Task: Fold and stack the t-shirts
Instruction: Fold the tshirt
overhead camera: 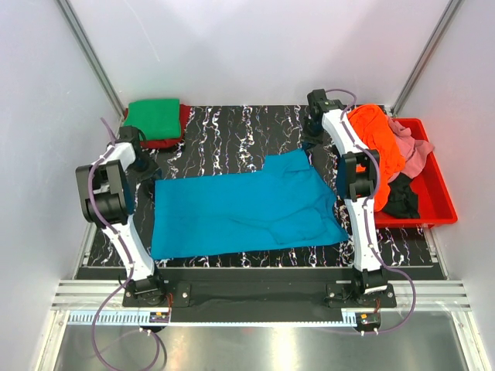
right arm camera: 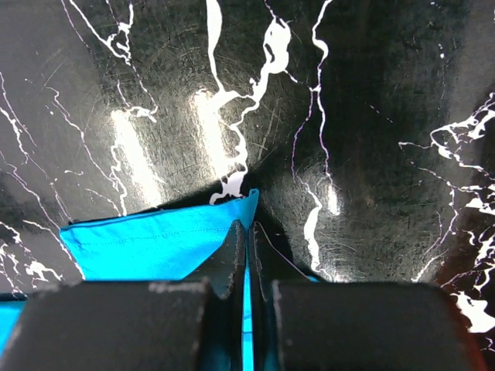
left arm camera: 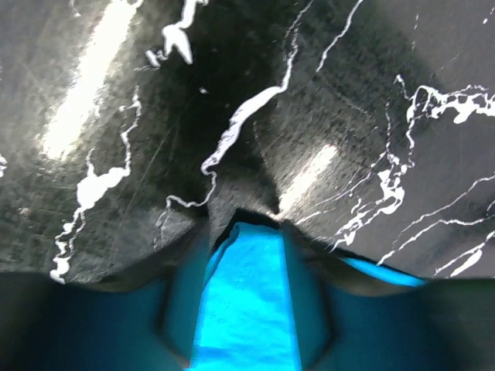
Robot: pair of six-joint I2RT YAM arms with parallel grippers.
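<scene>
The teal blue t-shirt (overhead camera: 240, 209) lies spread across the black marbled table (overhead camera: 232, 127). My left gripper (overhead camera: 147, 166) is at its far left corner. In the left wrist view the left gripper (left arm camera: 246, 220) is blurred, its jaws apart with a strip of teal cloth (left arm camera: 247, 309) between them. My right gripper (overhead camera: 313, 139) is at the shirt's far right corner. In the right wrist view the right gripper (right arm camera: 249, 228) is shut on that corner of the teal t-shirt (right arm camera: 147, 243), with a thin line of cloth showing between the pads.
A folded green t-shirt (overhead camera: 155, 116) lies on a red one (overhead camera: 166, 141) at the back left. The red bin (overhead camera: 441, 193) on the right holds orange (overhead camera: 375, 135), pink (overhead camera: 410, 151) and black (overhead camera: 402, 197) shirts. White walls enclose the table.
</scene>
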